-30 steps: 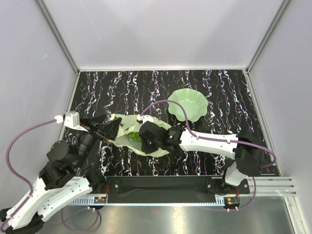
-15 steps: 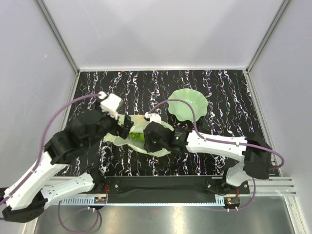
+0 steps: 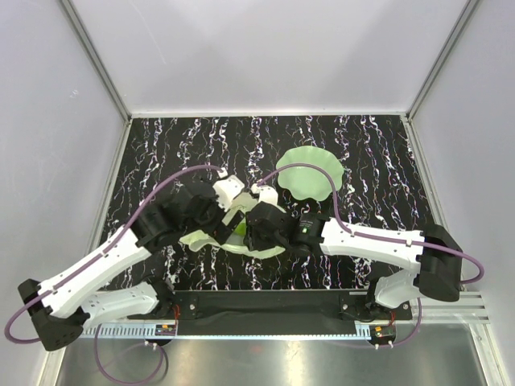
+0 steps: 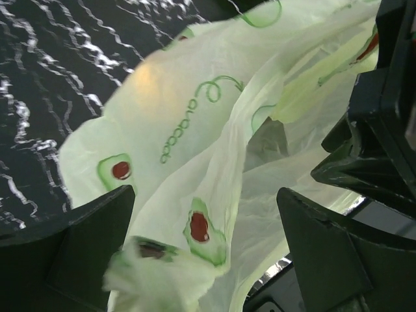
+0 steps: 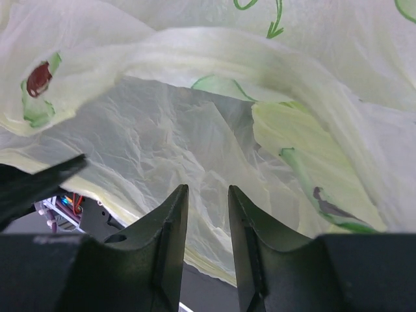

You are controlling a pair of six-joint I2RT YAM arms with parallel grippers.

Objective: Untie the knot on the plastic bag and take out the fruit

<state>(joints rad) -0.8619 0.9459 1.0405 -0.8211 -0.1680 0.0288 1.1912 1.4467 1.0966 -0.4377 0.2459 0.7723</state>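
Status: left gripper (image 3: 227, 215) spread wide, straddling a fold of the plastic bag (image 3: 197, 239), which lies mid-bench toward the near edge. The bunch by its finger may be the knot (image 4: 153, 283), can't confirm. Opposite, right gripper (image 5: 202, 221) narrowly parted, nothing pinched, nosed into the film. No clear view of fruit, presumably inside. Farther right, dish (image 3: 310, 173), probably the drop spot.

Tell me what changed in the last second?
The left arm swung in from the left; its open left gripper now straddles the plastic bag. The right gripper eased its jaws apart and shifted slightly right. Bag and green dish stayed put.
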